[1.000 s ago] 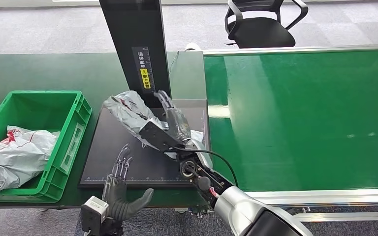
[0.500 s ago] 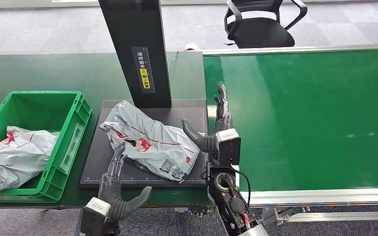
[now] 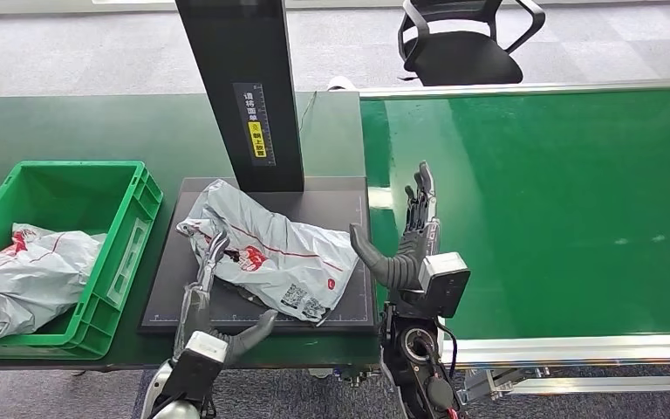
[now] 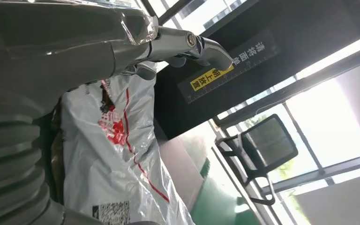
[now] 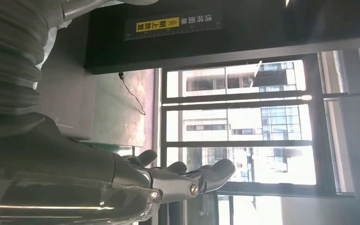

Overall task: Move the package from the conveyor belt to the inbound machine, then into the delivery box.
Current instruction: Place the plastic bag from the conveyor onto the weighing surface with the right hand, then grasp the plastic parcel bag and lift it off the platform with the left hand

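Observation:
The grey package [image 3: 270, 249] with red print lies flat on the black platform [image 3: 167, 279] of the inbound machine, in front of its dark column [image 3: 244, 87]. My left hand [image 3: 212, 297] is open; its fingers lie over the package's near-left edge and the thumb stands apart. In the left wrist view the fingers [image 4: 187, 44] stretch over the package [image 4: 112, 164]. My right hand [image 3: 412, 237] is open and upright at the left edge of the conveyor belt [image 3: 558, 201], to the right of the package and apart from it. Its fingers [image 5: 187, 180] hold nothing in the right wrist view.
A green delivery box [image 3: 131, 236] stands left of the platform with another grey package [image 3: 26, 275] inside. A black office chair [image 3: 462, 44] stands beyond the belt. The column carries a yellow label [image 3: 259, 140].
My right hand has let go of the package on the platform and drawn back right to the belt's edge. My left hand has moved forward onto the package's near-left edge.

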Controlling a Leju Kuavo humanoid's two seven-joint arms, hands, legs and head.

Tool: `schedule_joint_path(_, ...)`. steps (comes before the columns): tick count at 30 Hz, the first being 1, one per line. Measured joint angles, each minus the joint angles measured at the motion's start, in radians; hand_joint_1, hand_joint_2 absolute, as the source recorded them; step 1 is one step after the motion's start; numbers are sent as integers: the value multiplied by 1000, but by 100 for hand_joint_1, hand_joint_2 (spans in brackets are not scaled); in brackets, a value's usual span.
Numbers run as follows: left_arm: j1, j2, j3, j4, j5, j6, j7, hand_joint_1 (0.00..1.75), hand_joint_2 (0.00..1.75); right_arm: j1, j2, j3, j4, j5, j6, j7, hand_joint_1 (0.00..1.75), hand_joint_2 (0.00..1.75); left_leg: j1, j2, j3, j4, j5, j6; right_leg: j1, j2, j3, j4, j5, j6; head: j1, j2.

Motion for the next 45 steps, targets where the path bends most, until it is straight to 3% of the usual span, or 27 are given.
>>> schedule_joint_path(3, -123, 4, -15, 118, -99, 58, 77, 0, 175, 6, 4, -6, -5, -5, 17, 0, 0, 175, 0, -1, 0, 0, 1, 0, 0, 0, 1, 0, 1, 0, 0, 0)
schedule_joint_path(8, -401, 13, -15, 452, -236, 164, 174, 0, 175, 16, 13, -9, -27, -13, 29, 0, 0, 175, 0, -1, 0, 0, 3, -1, 0, 0, 1, 0, 3, -1, 0, 0)
schedule_joint_path(14, -609, 29, -16, 764, -309, 118, 250, 0, 175, 42, 13, -9, -68, -14, 29, 4, 0, 175, 0, 0, -1, 0, 3, -1, 0, 0, 0, 1, 3, -1, 0, 0)
schedule_joint_path(21, -701, 74, -6, 925, -301, 91, 262, 0, 175, 68, 9, -13, -86, -15, 27, 7, 0, 175, 0, 0, -2, 0, 3, -1, 0, 0, -2, 1, 3, -1, 0, 0)
schedule_joint_path(31, -725, 141, -6, 943, -360, 18, 267, 0, 175, 72, 5, -18, -89, -24, 27, 17, 0, 175, 0, 0, -2, 0, 3, -1, 0, 1, -2, 1, 3, -1, 0, 0)
schedule_joint_path(33, -723, 146, -8, 933, -371, 6, 267, 69, 175, 72, 5, -20, -89, -28, 27, 18, 0, 175, 0, 0, -2, 0, 3, -1, 0, 1, -2, 1, 3, -1, 0, 0)
schedule_joint_path(35, -720, 149, -10, 927, -379, -3, 267, 150, 175, 72, 5, -22, -88, -30, 27, 18, 0, 175, 0, 0, -2, 0, 3, -1, 0, 0, -2, 1, 3, -1, 0, 0)
schedule_joint_path(38, -715, 151, -19, 923, -397, -23, 265, 174, 175, 70, 5, -24, -86, -32, 27, 18, 0, 175, 0, 0, -2, 0, 3, -1, 0, 0, -2, 1, 3, -1, 0, 0)
schedule_joint_path(45, -705, 148, -50, 923, -415, -35, 230, 175, 175, 62, 5, -25, -73, -35, 27, 18, 0, 175, 0, 0, -2, 0, 3, -1, 0, 0, -2, 1, 3, -1, 0, 0)
